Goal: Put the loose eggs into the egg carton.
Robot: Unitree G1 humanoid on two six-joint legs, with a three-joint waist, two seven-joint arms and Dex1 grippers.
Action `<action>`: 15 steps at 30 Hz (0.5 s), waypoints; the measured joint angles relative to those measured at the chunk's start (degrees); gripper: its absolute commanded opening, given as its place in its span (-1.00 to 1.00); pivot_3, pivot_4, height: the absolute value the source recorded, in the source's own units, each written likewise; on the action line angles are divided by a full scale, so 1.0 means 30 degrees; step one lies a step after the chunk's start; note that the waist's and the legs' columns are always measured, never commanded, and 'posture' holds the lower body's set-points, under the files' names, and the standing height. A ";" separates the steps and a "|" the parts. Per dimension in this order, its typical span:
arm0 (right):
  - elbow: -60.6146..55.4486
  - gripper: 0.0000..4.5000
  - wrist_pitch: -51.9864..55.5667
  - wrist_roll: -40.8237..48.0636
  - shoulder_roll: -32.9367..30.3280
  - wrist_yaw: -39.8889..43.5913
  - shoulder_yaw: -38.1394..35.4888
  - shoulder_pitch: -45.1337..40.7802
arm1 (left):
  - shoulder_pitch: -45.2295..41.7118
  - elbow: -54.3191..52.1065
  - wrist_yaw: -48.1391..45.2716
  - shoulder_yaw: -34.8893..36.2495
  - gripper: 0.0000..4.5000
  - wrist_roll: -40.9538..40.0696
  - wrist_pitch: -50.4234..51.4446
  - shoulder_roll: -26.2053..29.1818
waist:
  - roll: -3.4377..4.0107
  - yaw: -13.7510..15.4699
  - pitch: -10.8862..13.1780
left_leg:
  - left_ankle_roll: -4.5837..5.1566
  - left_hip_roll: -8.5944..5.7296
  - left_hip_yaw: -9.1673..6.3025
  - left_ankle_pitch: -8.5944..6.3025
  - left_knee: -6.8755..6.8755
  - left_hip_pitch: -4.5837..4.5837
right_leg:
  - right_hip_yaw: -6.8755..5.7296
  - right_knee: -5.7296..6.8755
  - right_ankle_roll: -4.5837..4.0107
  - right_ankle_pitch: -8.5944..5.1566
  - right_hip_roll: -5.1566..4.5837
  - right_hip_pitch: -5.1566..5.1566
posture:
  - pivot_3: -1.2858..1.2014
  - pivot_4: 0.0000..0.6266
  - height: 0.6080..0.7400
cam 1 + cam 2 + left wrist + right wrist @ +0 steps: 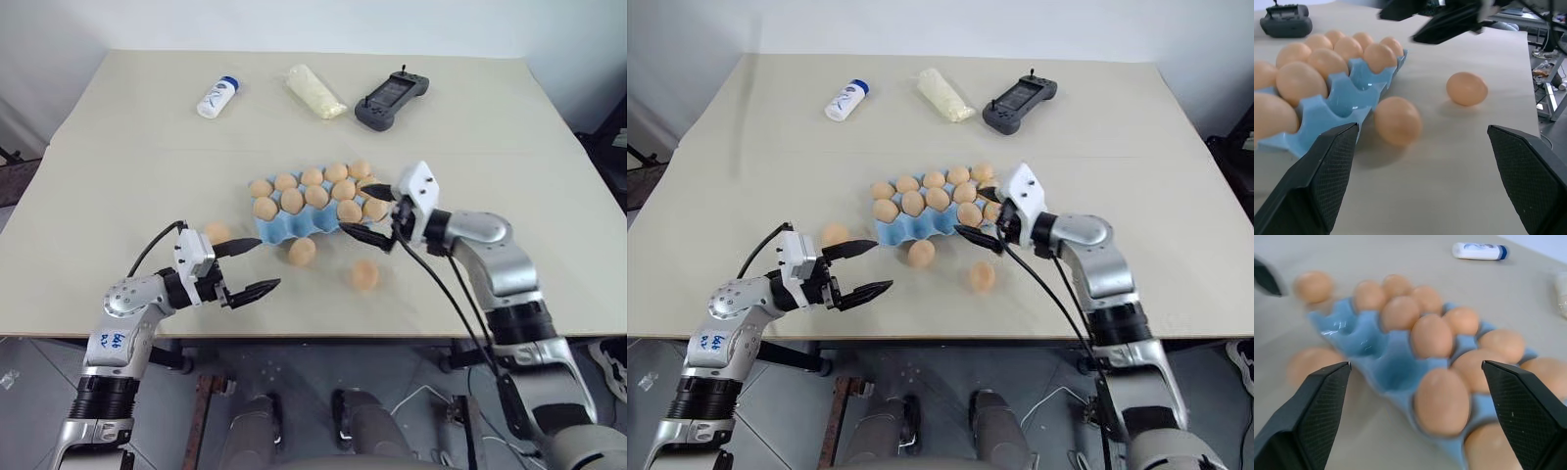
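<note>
Right gripper (371,212) level at egg carton (294,226) end, fingers apart, empty; left gripper (248,268) level, spread, facing loose eggs (302,252).

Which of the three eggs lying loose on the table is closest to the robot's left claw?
The loose egg on the carton's left side, right beside the open left gripper. The other two lie in front of the carton, farther right.
</note>
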 measured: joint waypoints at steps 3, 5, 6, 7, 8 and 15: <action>-0.1128 0.99 0.0155 0.0937 -0.1432 0.0914 -0.1236 0.1854 | 0.0237 -0.0161 0.0261 0.0194 1.00 -0.0022 0.0014 -0.0006 | -0.0001 0.0011 0.0000 | -0.0027 -0.0001 0.0003 -0.0027 -0.0007 0.0002 | 0.0004 -0.0024 0.0002 0.0001 -0.0003 0.0009 | 0.03 -0.52 1.00; -0.1992 0.99 0.0383 0.1764 -0.2280 0.1609 -0.2089 0.3176 | 0.0365 -0.0482 0.0440 0.0277 1.00 -0.0025 0.0019 -0.0046 | -0.0001 -0.0021 0.0000 | -0.0038 0.0005 0.0001 -0.0033 -0.0018 0.0008 | 0.0006 -0.0025 0.0001 0.0001 0.0002 0.0010 | 0.03 -0.52 1.00; -0.2230 0.99 0.0481 0.2053 -0.2652 0.1901 -0.2396 0.3769 | 0.0410 -0.0589 0.0502 0.0352 1.00 -0.0034 0.0016 -0.0059 | 0.0000 -0.0041 0.0000 | -0.0038 0.0006 0.0002 -0.0033 -0.0024 0.0017 | 0.0007 -0.0024 0.0001 0.0000 0.0004 0.0012 | 0.03 -0.52 1.00; -0.2406 0.99 0.0515 0.2354 -0.2853 0.2155 -0.2748 0.4322 | 0.0450 -0.0617 0.0578 0.0434 1.00 -0.0034 0.0016 -0.0072 | 0.0000 -0.0077 0.0000 | -0.0036 0.0006 0.0005 -0.0031 -0.0027 0.0019 | 0.0012 -0.0021 0.0001 0.0000 0.0006 0.0012 | 0.03 -0.52 1.00; -0.2470 0.99 0.0516 0.2582 -0.3030 0.2369 -0.2952 0.4796 | 0.0497 -0.0626 0.0630 0.0502 1.00 -0.0034 0.0016 -0.0099 | 0.0000 -0.0104 0.0000 | -0.0023 0.0008 0.0005 -0.0022 -0.0027 0.0026 | 0.0012 -0.0017 0.0001 0.0000 0.0010 0.0015 | 0.03 -0.52 1.00; -0.2679 0.99 0.0468 0.3571 -0.3809 0.3620 -0.3748 0.7477 | 0.1177 -0.0643 0.0652 0.0693 1.00 -0.0037 0.0011 -0.0140 | 0.0000 -0.0054 0.0000 | -0.0012 0.0000 0.0008 -0.0013 -0.0020 0.0035 | 0.0020 -0.0017 0.0002 0.0001 0.0002 0.0031 | 0.03 -0.52 1.00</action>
